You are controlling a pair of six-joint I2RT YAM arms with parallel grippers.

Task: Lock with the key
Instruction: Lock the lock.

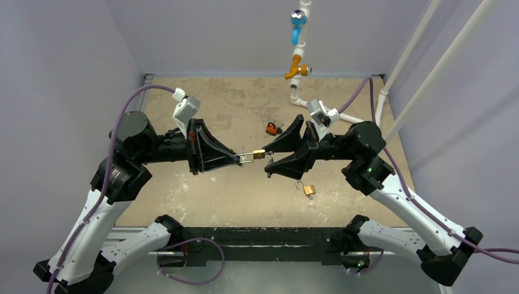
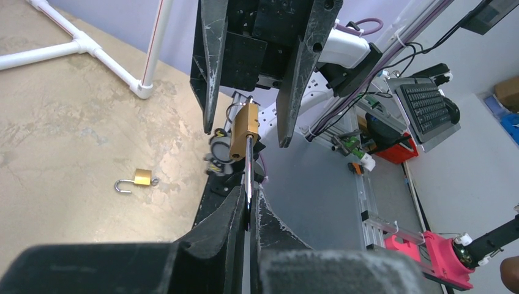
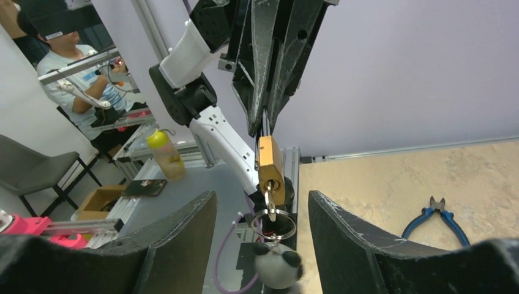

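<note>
**Above the tan bench: key lying straight ahead of the right jaws**

Tan and scuffed, the bench [image 1: 202,196] is serving only as the backdrop, since the work is happening in the air over its middle, between the two arms. The left jaws are pinching shut on the steel shackle [image 2: 248,177] of a brass padlock [image 1: 259,154] and holding it up off the bench. The padlock's long axis is running along the line from one arm to the other, with the shackle end toward the left arm and the keyway end toward the right. The key [image 3: 269,205] is sitting in that keyway and sticking out toward the right jaws. A key ring [image 3: 272,222] and a small panda charm [image 3: 275,269] are dangling beneath it.

The right jaws are standing apart, one on each side of the key end, and as far as the wrist view shows they are touching neither key nor padlock. The right arm is therefore the nearer to the key, which is lying directly ahead of it.

The coming move is probably calling for the right jaws to narrow onto the key's flat head. They would then turn it about the padlock's long axis while the left jaws are bracing the shackle. Whether the shackle is already pressed home cannot be told. The dangling ring may be spoiling a clean pinch. A second padlock [image 1: 308,188] is lying open toward the bench's near right side, well apart.
</note>
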